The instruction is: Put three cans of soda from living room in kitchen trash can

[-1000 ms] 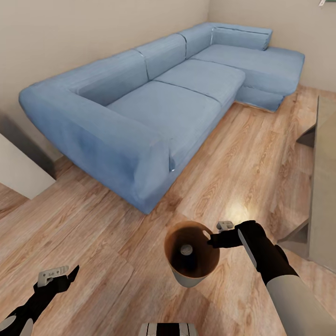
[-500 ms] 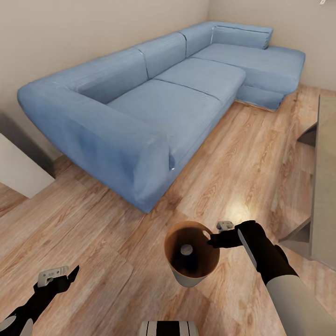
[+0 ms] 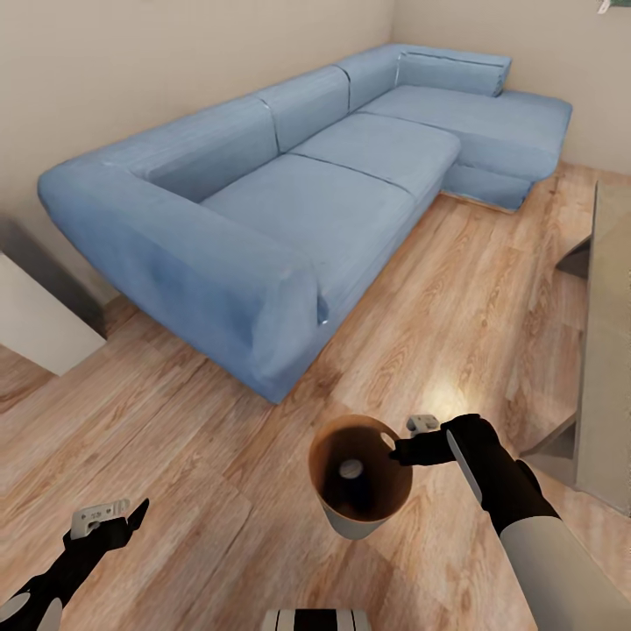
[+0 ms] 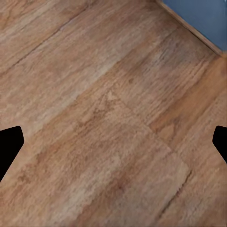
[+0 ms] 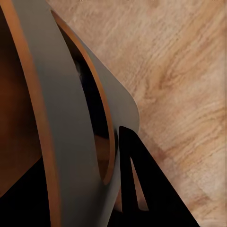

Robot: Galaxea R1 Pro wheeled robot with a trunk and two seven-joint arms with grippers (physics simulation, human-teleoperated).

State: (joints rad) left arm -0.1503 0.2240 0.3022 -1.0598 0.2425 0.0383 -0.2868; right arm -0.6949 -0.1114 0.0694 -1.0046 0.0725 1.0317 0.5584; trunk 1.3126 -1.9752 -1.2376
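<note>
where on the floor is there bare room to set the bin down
The widest bare patch of wood floor lies between the sofa arm and the left gripper. A second strip runs between the sofa front and the low table. It is tight at the right, where the right gripper holds the trash can by its rim close to that table.

1. The grey wall of the tash can (image 5: 71, 118) curves across the right wrist view, its tan-brown rim edge running along it.
2. A dark finger of the right tool (image 5: 137, 184) lies against the outside of that wall; another dark part sits inside the rim.
3. Pale wood plank floor (image 5: 179, 71) lies beyond.
</note>
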